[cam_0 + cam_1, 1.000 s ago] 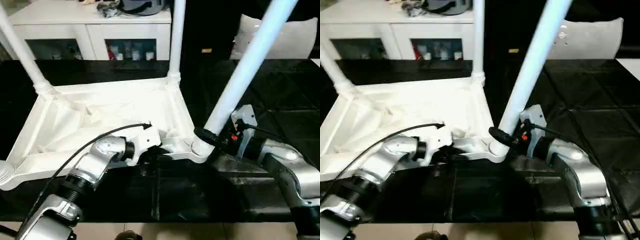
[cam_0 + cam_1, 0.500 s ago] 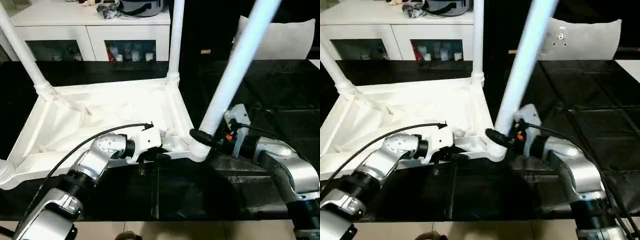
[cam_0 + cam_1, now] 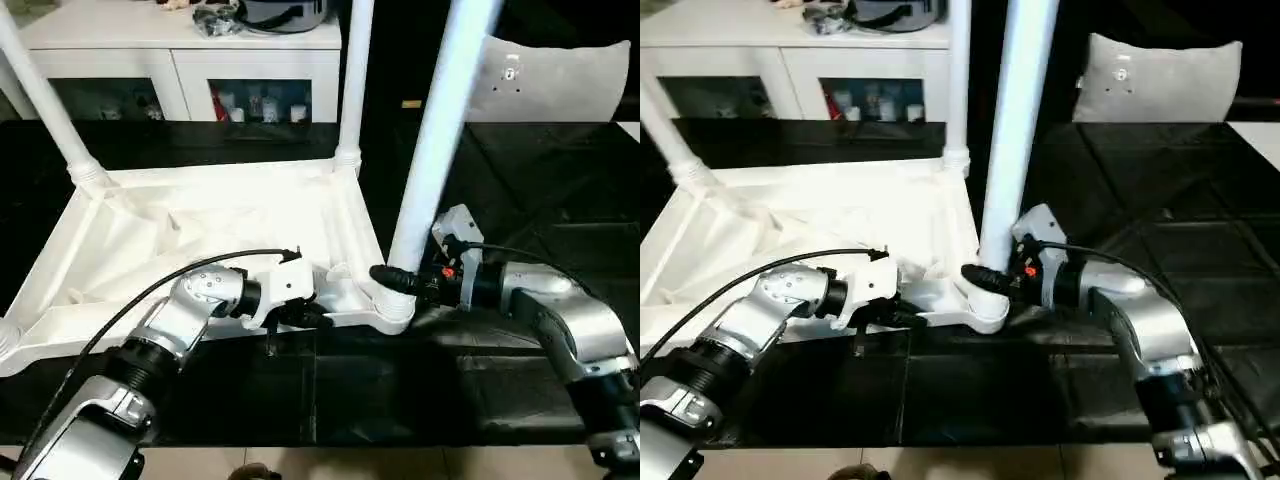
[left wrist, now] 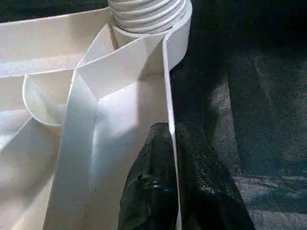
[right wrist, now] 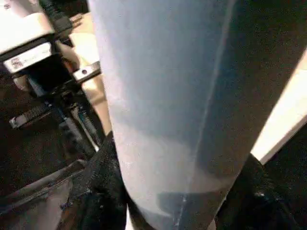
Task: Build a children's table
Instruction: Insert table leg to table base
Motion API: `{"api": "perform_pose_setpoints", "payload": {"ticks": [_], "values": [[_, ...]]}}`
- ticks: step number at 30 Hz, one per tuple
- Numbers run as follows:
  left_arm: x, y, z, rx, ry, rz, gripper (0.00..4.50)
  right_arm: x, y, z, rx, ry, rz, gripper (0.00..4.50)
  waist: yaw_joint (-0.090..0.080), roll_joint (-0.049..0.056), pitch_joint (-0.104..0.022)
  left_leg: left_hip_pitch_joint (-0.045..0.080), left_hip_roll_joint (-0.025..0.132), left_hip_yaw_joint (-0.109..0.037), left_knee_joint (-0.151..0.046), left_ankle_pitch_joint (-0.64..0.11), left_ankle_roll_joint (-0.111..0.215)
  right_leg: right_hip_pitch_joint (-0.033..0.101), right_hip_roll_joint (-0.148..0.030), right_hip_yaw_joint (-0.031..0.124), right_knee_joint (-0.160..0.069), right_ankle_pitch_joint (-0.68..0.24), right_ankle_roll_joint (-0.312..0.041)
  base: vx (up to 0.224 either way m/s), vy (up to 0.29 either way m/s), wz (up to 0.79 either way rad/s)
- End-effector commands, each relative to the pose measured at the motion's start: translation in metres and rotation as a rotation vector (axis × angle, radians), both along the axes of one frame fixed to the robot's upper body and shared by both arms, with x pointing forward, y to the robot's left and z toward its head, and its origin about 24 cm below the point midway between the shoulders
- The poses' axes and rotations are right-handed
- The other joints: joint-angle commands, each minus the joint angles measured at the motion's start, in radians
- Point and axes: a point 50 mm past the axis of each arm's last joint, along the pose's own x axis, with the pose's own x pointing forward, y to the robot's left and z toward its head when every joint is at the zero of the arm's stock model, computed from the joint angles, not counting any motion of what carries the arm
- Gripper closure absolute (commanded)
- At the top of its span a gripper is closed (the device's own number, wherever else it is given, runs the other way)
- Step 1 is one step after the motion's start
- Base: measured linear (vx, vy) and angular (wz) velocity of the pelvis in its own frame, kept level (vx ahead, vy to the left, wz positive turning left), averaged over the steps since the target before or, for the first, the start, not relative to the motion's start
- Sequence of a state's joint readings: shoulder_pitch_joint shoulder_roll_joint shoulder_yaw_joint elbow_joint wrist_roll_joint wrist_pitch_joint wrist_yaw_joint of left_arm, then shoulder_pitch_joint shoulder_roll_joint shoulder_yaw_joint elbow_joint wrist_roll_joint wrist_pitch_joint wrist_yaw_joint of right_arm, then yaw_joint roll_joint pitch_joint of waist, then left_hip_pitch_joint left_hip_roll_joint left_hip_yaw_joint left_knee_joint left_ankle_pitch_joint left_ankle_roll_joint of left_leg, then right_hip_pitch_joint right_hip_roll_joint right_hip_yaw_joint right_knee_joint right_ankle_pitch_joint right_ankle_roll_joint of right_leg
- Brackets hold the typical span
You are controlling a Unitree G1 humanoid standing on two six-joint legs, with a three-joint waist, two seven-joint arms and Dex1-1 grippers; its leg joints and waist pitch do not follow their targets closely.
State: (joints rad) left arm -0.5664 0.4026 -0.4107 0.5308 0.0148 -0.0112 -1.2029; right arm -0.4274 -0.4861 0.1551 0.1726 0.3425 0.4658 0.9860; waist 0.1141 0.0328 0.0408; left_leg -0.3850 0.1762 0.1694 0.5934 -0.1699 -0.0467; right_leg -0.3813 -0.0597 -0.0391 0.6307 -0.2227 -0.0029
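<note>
The children's table top (image 3: 200, 230) lies upside down on the black surface, ribbed underside up. Two white legs (image 3: 40, 90) (image 3: 352, 80) stand in its far corner sockets. A third leg (image 3: 440, 130) rises nearly upright from the near right socket (image 3: 395, 305), where my right gripper (image 3: 398, 282) is shut around its base; in the right wrist view the leg (image 5: 163, 96) sits between the black fingers (image 5: 100, 191). My left gripper (image 3: 305, 312) is shut on the top's near rim, its fingers (image 4: 153, 191) pinching the thin rim wall (image 4: 169, 105) just short of that socket (image 4: 146, 14).
A long white cabinet (image 3: 180, 50) with glass-fronted openings runs along the back. A white chair back stands at the back right. The black tabletop (image 3: 350, 390) stretches in front of and to the right of the upturned top.
The near right leg has swung from leaning right to nearly upright, carried by my right gripper. My left gripper has closed on the near rim.
</note>
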Motion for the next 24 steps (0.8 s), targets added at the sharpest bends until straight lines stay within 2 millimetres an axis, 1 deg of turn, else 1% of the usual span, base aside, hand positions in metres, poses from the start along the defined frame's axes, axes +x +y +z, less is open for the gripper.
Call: {"api": "perform_pose_setpoints", "payload": {"ticks": [1,3,5,6,8,9,10,11,12,13,15,16,17,18,19,20,21,22,23,24], "values": [[-0.007,0.005,-0.009,0.065,0.047,-0.052,4.50,-0.003,-0.007,-0.018,-0.051,0.084,-0.014,2.62,0.005,-0.007,-0.055,0.020,0.055,-0.016,-0.070,-0.213,0.017,0.035,-0.088,0.041,-0.079,-0.110,-0.233,0.000,0.000,0.00],[-0.003,0.002,-0.008,0.051,0.011,-0.012,4.50,-0.002,-0.005,-0.019,-0.013,0.103,-0.023,2.62,0.004,-0.009,-0.054,0.021,0.054,-0.016,-0.071,-0.234,0.010,0.034,-0.089,0.041,-0.082,-0.146,-0.231,0.000,0.000,0.00],[0.000,0.001,-0.008,0.049,-0.008,0.019,4.50,-0.002,-0.005,-0.020,0.016,0.118,-0.032,2.62,0.004,-0.009,-0.051,0.023,0.055,-0.017,-0.073,-0.249,0.006,0.033,-0.090,0.042,-0.086,-0.173,-0.228,0.000,0.000,0.00],[0.001,0.001,-0.009,0.050,-0.010,0.029,4.50,-0.002,-0.005,-0.021,0.037,0.125,-0.039,2.62,0.006,-0.009,-0.052,0.025,0.056,-0.017,-0.074,-0.266,-0.001,0.032,-0.091,0.043,-0.089,-0.209,-0.221,0.000,0.000,0.00],[0.001,0.002,-0.009,0.048,0.000,0.040,4.50,-0.002,-0.007,-0.023,0.073,0.133,-0.059,2.62,0.007,-0.009,-0.051,0.025,0.056,-0.018,-0.077,-0.275,-0.006,0.031,-0.092,0.043,-0.091,-0.230,-0.213,0.000,0.000,0.00],[0.001,0.002,-0.009,0.043,0.007,0.043,4.50,-0.002,-0.009,-0.025,0.105,0.138,-0.082,2.62,0.007,-0.007,-0.051,0.025,0.057,-0.019,-0.077,-0.278,-0.008,0.030,-0.093,0.044,-0.092,-0.236,-0.210,0.000,0.000,0.00],[0.000,0.002,-0.009,0.040,0.011,0.047,4.50,-0.002,-0.010,-0.026,0.124,0.144,-0.100,2.62,0.007,-0.008,-0.051,0.025,0.057,-0.019,-0.078,-0.278,-0.008,0.029,-0.093,0.043,-0.092,-0.237,-0.209,0.000,0.000,0.00],[0.000,0.002,-0.009,0.038,0.013,0.050,4.50,-0.003,-0.011,-0.027,0.136,0.148,-0.112,2.62,0.007,-0.005,-0.051,0.025,0.057,-0.020,-0.078,-0.282,-0.010,0.029,-0.093,0.044,-0.092,-0.238,-0.209,0.000,0.000,0.00],[0.000,0.002,-0.009,0.031,0.016,0.060,4.50,-0.006,-0.014,-0.031,0.178,0.157,-0.136,2.62,0.006,-0.006,-0.053,0.024,0.057,-0.020,-0.078,-0.279,-0.011,0.030,-0.092,0.043,-0.091,-0.226,-0.211,0.000,0.000,0.00],[0.000,0.002,-0.009,0.027,0.016,0.066,4.50,-0.008,-0.015,-0.034,0.199,0.161,-0.142,2.62,0.007,-0.003,-0.052,0.025,0.058,-0.019,-0.079,-0.284,-0.009,0.029,-0.093,0.044,-0.093,-0.215,-0.212,0.000,0.000,0.00],[0.001,0.002,-0.009,0.022,0.017,0.073,4.50,-0.012,-0.015,-0.038,0.210,0.163,-0.147,2.62,0.008,-0.004,-0.054,0.022,0.057,-0.020,-0.079,-0.276,-0.006,0.031,-0.090,0.042,-0.090,-0.186,-0.215,0.000,0.000,0.00],[0.002,0.001,-0.009,0.010,0.019,0.088,4.50,-0.020,-0.015,-0.045,0.233,0.172,-0.164,2.62,0.009,0.005,-0.054,0.022,0.057,-0.021,-0.079,-0.277,-0.006,0.030,-0.091,0.042,-0.089,-0.181,-0.216,0.000,0.000,0.00],[0.002,0.001,-0.009,0.010,0.019,0.088,4.50,-0.020,-0.015,-0.045,0.233,0.172,-0.164,2.62,0.009,0.003,-0.053,0.024,0.058,-0.019,-0.079,-0.285,-0.005,0.028,-0.091,0.043,-0.093,-0.183,-0.213,0.000,0.000,0.00],[0.002,0.000,-0.009,0.001,0.022,0.095,4.50,-0.025,-0.015,-0.051,0.240,0.173,-0.185,2.62,0.010,0.002,-0.053,0.024,0.056,-0.020,-0.081,-0.290,-0.006,0.030,-0.091,0.043,-0.093,-0.196,-0.211,0.000,0.000,0.00],[0.002,-0.001,-0.009,0.000,0.023,0.095,4.50,-0.027,-0.016,-0.054,0.228,0.166,-0.192,2.62,0.012,0.010,-0.053,0.024,0.057,-0.021,-0.080,-0.296,-0.007,0.027,-0.093,0.043,-0.093,-0.204,-0.211,0.000,0.000,0.00],[0.002,-0.001,-0.009,-0.001,0.023,0.094,4.50,-0.028,-0.017,-0.056,0.220,0.160,-0.197,2.62,0.011,0.007,-0.052,0.025,0.056,-0.022,-0.082,-0.315,-0.011,0.027,-0.092,0.042,-0.098,-0.240,-0.202,0.000,0.000,0.00],[0.001,-0.001,-0.010,0.000,0.025,0.092,4.50,-0.029,-0.018,-0.057,0.194,0.148,-0.204,2.62,0.010,0.009,-0.050,0.025,0.056,-0.024,-0.084,-0.329,-0.013,0.027,-0.093,0.042,-0.099,-0.269,-0.196,0.000,0.000,0.00],[0.001,-0.001,-0.010,0.002,0.025,0.091,4.50,-0.030,-0.018,-0.058,0.175,0.139,-0.206,2.62,0.010,0.008,-0.050,0.025,0.056,-0.023,-0.085,-0.332,-0.015,0.026,-0.093,0.043,-0.103,-0.283,-0.191,0.000,0.000,0.00],[0.001,-0.002,-0.010,0.005,0.026,0.087,4.50,-0.030,-0.019,-0.059,0.139,0.120,-0.208,2.62,0.009,0.012,-0.048,0.026,0.056,-0.024,-0.086,-0.348,-0.020,0.024,-0.093,0.044,-0.106,-0.312,-0.180,0.000,0.000,0.00],[0.000,-0.001,-0.011,0.012,0.027,0.081,4.50,-0.030,-0.020,-0.061,0.049,0.084,-0.204,2.62,0.009,0.013,-0.047,0.026,0.056,-0.026,-0.088,-0.360,-0.026,0.022,-0.094,0.044,-0.107,-0.337,-0.170,0.000,0.000,0.00]]}}
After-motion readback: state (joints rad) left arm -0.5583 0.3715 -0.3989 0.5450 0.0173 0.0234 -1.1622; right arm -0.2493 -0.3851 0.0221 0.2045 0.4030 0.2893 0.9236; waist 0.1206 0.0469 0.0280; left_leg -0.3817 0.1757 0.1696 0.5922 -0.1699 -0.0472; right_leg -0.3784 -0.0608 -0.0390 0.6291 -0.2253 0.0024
